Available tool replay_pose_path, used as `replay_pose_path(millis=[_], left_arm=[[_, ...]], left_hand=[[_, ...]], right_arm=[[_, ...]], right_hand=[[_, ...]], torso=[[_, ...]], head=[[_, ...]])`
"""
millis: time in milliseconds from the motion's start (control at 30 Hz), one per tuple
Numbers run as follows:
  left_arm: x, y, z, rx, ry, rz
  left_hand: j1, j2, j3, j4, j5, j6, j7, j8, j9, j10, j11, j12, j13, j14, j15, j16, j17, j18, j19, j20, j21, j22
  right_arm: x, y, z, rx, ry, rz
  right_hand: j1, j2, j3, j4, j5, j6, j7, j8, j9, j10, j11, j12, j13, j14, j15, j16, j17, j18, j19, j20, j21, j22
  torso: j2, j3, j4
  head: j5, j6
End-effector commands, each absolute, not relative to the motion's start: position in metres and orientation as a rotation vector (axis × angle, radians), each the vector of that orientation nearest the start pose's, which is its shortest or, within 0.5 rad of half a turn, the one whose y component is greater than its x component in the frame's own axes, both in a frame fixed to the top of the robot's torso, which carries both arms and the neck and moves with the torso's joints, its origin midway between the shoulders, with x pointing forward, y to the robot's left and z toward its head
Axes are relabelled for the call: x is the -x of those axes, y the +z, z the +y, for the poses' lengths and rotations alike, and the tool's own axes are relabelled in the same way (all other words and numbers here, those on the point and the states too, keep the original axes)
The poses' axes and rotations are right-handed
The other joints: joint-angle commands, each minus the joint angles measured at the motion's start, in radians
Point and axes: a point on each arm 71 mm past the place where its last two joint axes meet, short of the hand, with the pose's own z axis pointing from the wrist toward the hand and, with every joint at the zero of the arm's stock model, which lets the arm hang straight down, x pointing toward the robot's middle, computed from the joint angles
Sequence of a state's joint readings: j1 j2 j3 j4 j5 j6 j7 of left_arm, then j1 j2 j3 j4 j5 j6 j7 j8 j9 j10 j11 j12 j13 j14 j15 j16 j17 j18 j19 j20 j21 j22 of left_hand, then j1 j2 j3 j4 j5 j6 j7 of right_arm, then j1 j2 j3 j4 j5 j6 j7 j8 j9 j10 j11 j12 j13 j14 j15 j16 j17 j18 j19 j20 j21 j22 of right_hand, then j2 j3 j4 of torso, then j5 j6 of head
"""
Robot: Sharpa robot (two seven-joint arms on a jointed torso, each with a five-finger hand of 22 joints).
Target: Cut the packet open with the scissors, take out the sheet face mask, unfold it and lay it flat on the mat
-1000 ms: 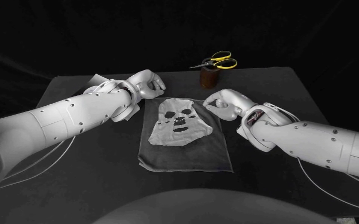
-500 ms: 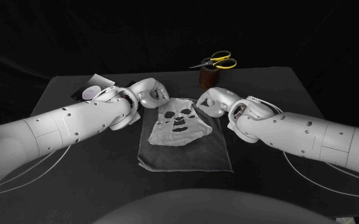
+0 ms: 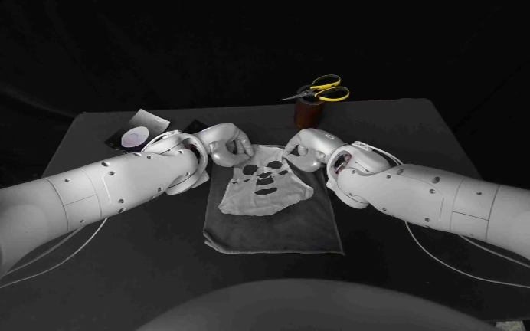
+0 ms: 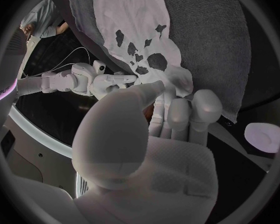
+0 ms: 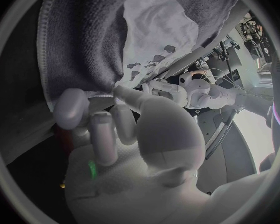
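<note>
White sheet face mask (image 3: 265, 185) lies on mat (image 3: 276, 233), left robot hand (image 3: 224, 144), right robot hand (image 3: 306, 149) at its corners, grip unclear.

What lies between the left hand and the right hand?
In the head view, the upper edge of the sheet mask, lying on the grey mat, spans the gap between the left hand and right hand.

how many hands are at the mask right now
2. The left hand is at the far left corner of the sheet face mask, the right hand at its far right corner, both over the far end of the mat. Whether either grips it is unclear.
</note>
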State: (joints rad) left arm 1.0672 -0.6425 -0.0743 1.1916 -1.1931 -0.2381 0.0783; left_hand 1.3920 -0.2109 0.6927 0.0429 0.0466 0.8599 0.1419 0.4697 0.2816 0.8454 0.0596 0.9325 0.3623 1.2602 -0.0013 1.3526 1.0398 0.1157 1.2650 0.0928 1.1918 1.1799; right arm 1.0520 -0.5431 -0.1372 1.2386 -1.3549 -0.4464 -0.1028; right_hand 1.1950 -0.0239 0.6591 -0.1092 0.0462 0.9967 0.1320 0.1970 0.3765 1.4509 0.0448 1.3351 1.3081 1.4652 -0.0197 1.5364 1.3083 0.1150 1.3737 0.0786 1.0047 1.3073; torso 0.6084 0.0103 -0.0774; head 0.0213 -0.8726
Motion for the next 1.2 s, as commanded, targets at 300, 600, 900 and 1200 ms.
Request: replay_pose_path(millis=[300,600,900,1200], left_arm=[[-0.500,-0.295,0.187,0.016,-0.750,1.975],[-0.502,-0.296,0.191,0.030,-0.716,1.979],[-0.503,-0.297,0.193,0.035,-0.699,1.986],[-0.503,-0.298,0.194,0.037,-0.691,1.994]], left_hand=[[-0.007,-0.009,-0.008,-0.003,0.002,-0.015,0.001,-0.016,-0.010,-0.009,0.004,-0.006,-0.003,0.009,0.002,0.009,0.010,-0.003,0.007,0.002,0.006,0.006],[-0.005,-0.009,-0.009,-0.004,0.002,-0.022,0.003,-0.026,-0.016,-0.010,0.006,-0.005,-0.003,0.013,0.003,0.014,0.016,-0.004,0.010,0.003,0.010,0.010],[-0.004,-0.009,-0.008,-0.005,0.003,-0.024,0.004,-0.028,-0.017,-0.010,0.007,-0.005,-0.004,0.014,0.004,0.015,0.017,-0.004,0.010,0.003,0.011,0.011],[-0.003,-0.009,-0.009,-0.005,0.002,-0.027,0.005,-0.033,-0.020,-0.009,0.009,-0.004,-0.004,0.015,0.005,0.018,0.020,-0.004,0.012,0.004,0.013,0.013]], right_arm=[[-0.479,-0.305,-0.123,0.041,0.714,1.775],[-0.478,-0.306,-0.123,0.051,0.716,1.755],[-0.478,-0.313,-0.123,0.089,0.670,1.773],[-0.478,-0.320,-0.127,0.181,0.573,1.795]], right_hand=[[0.004,-0.030,-0.026,-0.032,0.003,-0.006,0.001,-0.007,-0.001,0.001,0.001,0.004,0.041,0.090,-0.005,0.004,0.194,-0.011,0.006,0.000,0.001,0.125],[0.012,-0.035,-0.031,-0.046,0.003,0.000,0.001,-0.006,-0.001,0.002,0.000,0.007,0.044,0.090,-0.005,0.005,0.196,-0.012,0.007,0.000,0.005,0.126],[0.015,-0.046,-0.039,-0.059,0.003,0.003,0.001,-0.008,-0.002,0.001,0.000,0.006,0.043,0.090,-0.005,0.004,0.194,-0.011,0.006,0.000,0.003,0.125],[0.013,-0.076,-0.067,-0.081,0.003,0.010,0.001,-0.013,-0.006,0.000,0.001,0.005,0.042,0.090,-0.003,0.004,0.193,-0.012,0.005,-0.001,0.006,0.125]], torso=[[0.000,0.0003,-0.0006],[-0.001,0.0011,-0.0010],[-0.001,0.0005,0.0000],[-0.001,0.0001,-0.0015]], head=[[0.003,0.000],[0.002,0.000],[0.002,0.000],[0.003,0.000]])
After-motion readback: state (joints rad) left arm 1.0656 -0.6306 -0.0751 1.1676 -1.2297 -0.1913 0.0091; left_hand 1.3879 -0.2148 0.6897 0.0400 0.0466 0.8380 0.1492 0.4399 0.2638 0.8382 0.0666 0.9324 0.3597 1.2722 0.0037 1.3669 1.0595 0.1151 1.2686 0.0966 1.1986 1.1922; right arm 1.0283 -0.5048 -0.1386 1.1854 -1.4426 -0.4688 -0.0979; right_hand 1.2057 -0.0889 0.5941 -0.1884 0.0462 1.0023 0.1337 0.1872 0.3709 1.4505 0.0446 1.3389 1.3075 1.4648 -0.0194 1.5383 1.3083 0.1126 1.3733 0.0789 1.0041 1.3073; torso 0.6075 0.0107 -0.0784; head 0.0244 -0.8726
